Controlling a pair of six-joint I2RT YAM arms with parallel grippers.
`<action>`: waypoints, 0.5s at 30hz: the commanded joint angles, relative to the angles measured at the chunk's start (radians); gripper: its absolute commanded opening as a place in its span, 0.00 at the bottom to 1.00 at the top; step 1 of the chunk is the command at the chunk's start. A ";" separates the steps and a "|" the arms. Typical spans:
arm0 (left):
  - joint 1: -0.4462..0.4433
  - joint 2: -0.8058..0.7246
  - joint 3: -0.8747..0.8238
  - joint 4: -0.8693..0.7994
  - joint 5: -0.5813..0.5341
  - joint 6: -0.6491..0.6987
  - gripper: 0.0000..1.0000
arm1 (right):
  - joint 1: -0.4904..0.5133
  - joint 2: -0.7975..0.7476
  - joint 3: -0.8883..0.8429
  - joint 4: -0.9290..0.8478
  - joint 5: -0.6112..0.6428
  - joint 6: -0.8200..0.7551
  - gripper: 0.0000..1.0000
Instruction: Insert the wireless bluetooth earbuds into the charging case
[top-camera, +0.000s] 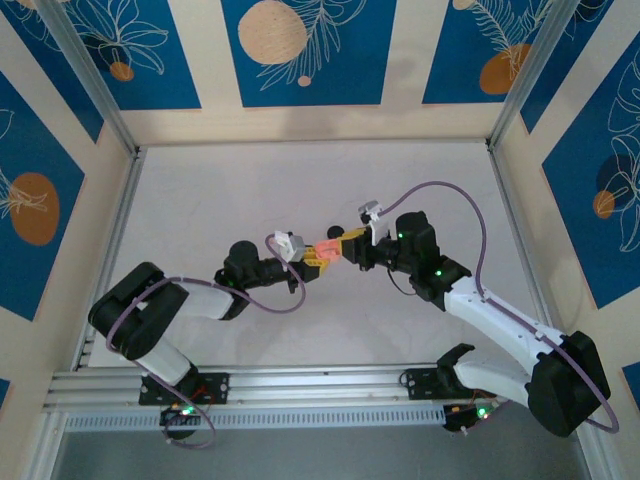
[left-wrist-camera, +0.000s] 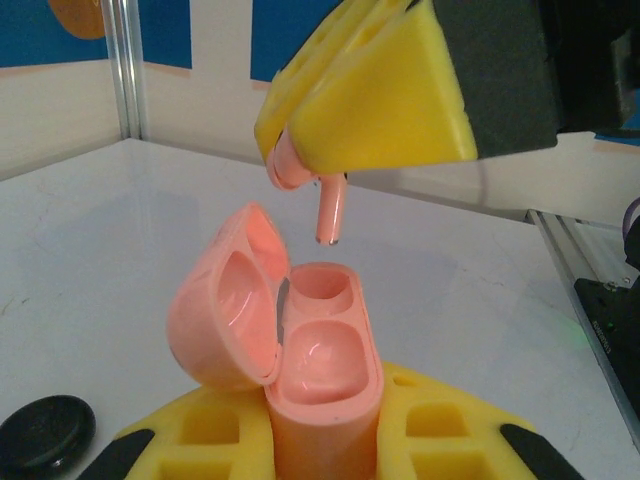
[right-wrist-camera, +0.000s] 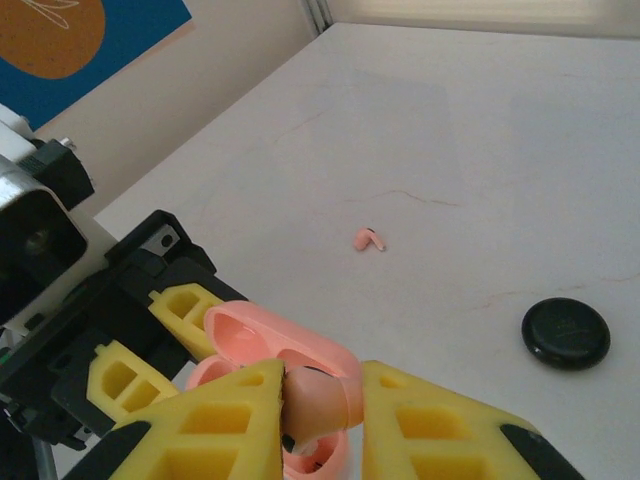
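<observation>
The salmon-pink charging case (left-wrist-camera: 322, 385) stands upright with its lid (left-wrist-camera: 222, 305) swung open to the left, and both of its wells are bare. My left gripper (left-wrist-camera: 320, 440) is shut on the case's lower body. Just above the far well hangs a pale pink earbud (left-wrist-camera: 328, 208), stem down, pinched in my right gripper (right-wrist-camera: 322, 405). In the right wrist view that earbud (right-wrist-camera: 318, 398) sits between the yellow fingers, over the open case (right-wrist-camera: 262, 335). A second earbud (right-wrist-camera: 370, 240) lies loose on the table. From above, the two grippers (top-camera: 312, 256) (top-camera: 350, 245) meet at the case (top-camera: 327, 249).
A black round disc (right-wrist-camera: 565, 332) lies on the white table, right of the loose earbud; it is also at the left wrist view's lower left, disc (left-wrist-camera: 45, 432). Aluminium frame rails (top-camera: 120, 230) border the table on both sides.
</observation>
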 joint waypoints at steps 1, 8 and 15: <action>-0.005 -0.029 0.006 0.057 0.025 -0.019 0.11 | 0.011 -0.004 -0.012 -0.018 0.018 -0.037 0.22; -0.006 -0.034 0.006 0.069 0.029 -0.027 0.11 | 0.024 0.013 -0.008 -0.021 0.031 -0.051 0.22; -0.006 -0.051 0.005 0.059 0.023 -0.021 0.11 | 0.045 0.021 0.002 -0.059 0.062 -0.085 0.22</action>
